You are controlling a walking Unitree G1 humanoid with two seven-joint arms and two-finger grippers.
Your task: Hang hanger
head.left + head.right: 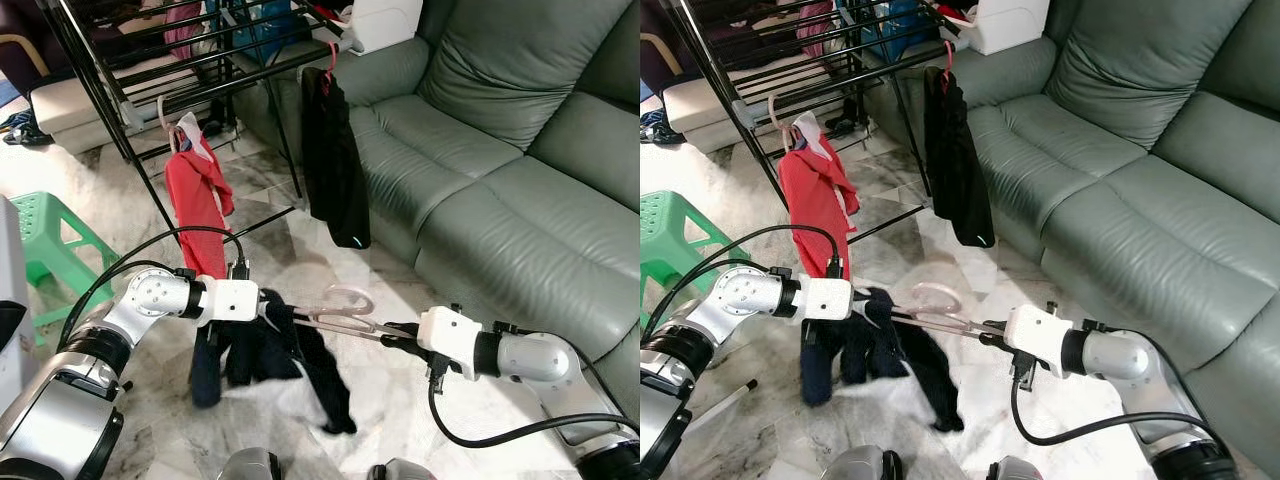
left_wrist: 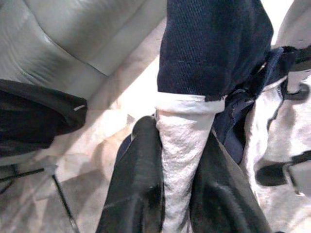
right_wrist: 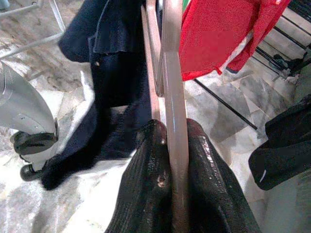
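Observation:
A pale pink hanger [image 1: 345, 312] lies level between my arms, its hook bowed upward. My right gripper [image 1: 392, 335] is shut on one end of it; in the right wrist view the pink bar [image 3: 174, 145] runs between the black fingers [image 3: 146, 189]. A dark navy garment with white lining [image 1: 270, 360] hangs from the hanger's other end. My left gripper [image 1: 262, 305] is shut on that garment; the left wrist view shows its white lining [image 2: 182, 145] pinched between the fingers [image 2: 138, 179].
A black drying rack [image 1: 200, 60] stands behind, carrying a red shirt [image 1: 197, 205] and a black garment [image 1: 333, 165] on hangers. A green leather sofa [image 1: 500, 180] fills the right side. A green plastic stool [image 1: 45, 240] stands at the left on the marble floor.

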